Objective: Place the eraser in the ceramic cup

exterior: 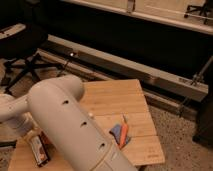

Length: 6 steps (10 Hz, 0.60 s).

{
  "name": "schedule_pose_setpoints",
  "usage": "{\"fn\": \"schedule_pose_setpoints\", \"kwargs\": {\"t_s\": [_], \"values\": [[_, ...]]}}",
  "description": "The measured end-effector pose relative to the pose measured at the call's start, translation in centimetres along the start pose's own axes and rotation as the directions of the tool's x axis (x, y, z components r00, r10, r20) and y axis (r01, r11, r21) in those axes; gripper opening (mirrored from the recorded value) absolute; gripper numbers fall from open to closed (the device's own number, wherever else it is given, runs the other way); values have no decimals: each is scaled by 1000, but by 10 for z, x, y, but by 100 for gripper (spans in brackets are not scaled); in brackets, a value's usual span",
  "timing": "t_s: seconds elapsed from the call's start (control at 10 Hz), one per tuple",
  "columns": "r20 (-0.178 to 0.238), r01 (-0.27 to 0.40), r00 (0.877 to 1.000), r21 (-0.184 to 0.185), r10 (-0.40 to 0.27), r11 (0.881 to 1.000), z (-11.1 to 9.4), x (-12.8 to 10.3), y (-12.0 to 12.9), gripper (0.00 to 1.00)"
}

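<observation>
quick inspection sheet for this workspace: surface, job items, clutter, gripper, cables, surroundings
surface: wooden table, slatted top, largely hidden by the white robot arm in the foreground
job's things: eraser lies flat near the table's front left, beside the arm; ceramic cup not seen, possibly behind the arm
clutter: orange-and-blue pointed items lie together just right of the arm; small white object shows at the arm's edge
grippers: gripper partly in view at the front left, by the eraser
cables: nothing seen
surroundings: office chair at the left; long metal rail behind the table; speckled floor
</observation>
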Motion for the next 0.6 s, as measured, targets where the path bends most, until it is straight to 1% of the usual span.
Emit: {"fn": "schedule_pose_setpoints", "kwargs": {"t_s": [0.1,0.2,0.3,0.4,0.6], "values": [[-7,-7,1000,-5,7,1000,2,1,-7,23],[-23,-11,1000,-3,11,1000,5,5,-13,9],[-31,-11,999,4,11,1000,7,6,-15,3],[-40,-15,999,18,16,1000,9,8,-19,0],[-46,-20,999,46,22,999,7,11,-20,0]]}}
